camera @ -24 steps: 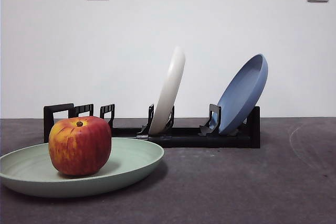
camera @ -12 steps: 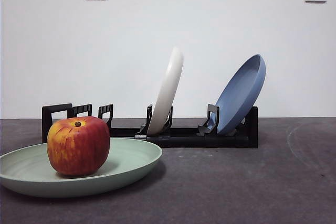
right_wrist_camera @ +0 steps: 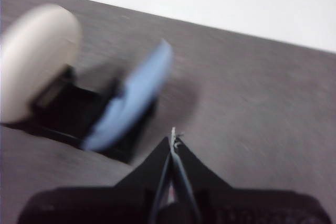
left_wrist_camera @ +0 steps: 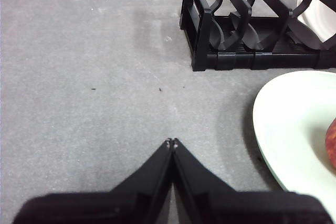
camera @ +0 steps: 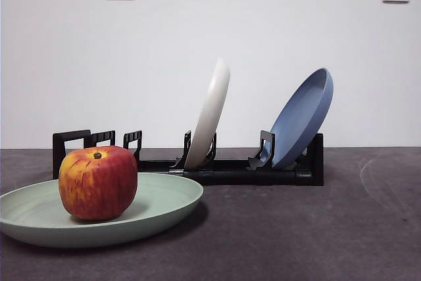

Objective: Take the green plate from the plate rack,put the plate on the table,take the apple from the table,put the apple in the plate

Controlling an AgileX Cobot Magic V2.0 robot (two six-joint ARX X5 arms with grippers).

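Sitting squarely in the large round pale sage-green plate (camera: 99,218) at the near left, the big red apple with yellow streaks (camera: 99,182) rests upright with its stem dimple on top, and the plate lies flat on the dark grey matte table (camera: 296,228). Nothing here has shifted over the last second: apple, plate and rack hold the same places, so the placing looks finished. Behind the apple, the long low black plastic plate rack (camera: 230,169) stands with its end slots at the left empty. Further along, the cream-white plate (camera: 210,113) leans in its slot, and then the blue plate (camera: 302,116) tilts at the right end. What is new is a small dark blur at the top right corner, seemingly an arm tip. The left gripper (left_wrist_camera: 171,142) hovers over bare table beside the green plate's rim, jaws pressed together and empty. The right gripper (right_wrist_camera: 172,137) is also closed on nothing, its blurred view suggesting motion near the blue plate. By my reading, both arms are clear and the task is done.
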